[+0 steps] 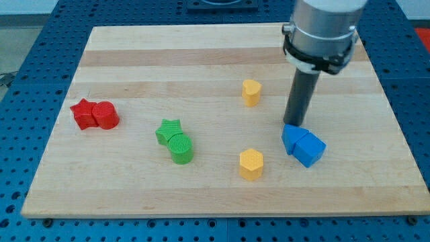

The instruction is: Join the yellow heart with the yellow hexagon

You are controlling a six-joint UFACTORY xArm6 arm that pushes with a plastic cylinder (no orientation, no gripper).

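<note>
The yellow heart [251, 92] stands on the wooden board [134, 54], a little right of centre. The yellow hexagon [251, 164] stands straight below it, nearer the view's bottom, with a clear gap between them. My tip [293, 124] is down at the board to the right of both, level between them. It sits just above the blue blocks [303, 144] and looks to touch their top edge.
Two blue blocks lie pressed together at the right. A green star [168, 130] and a green cylinder [181, 148] touch left of centre. A red star-like block [83, 113] and a red cylinder [105, 115] touch at the far left.
</note>
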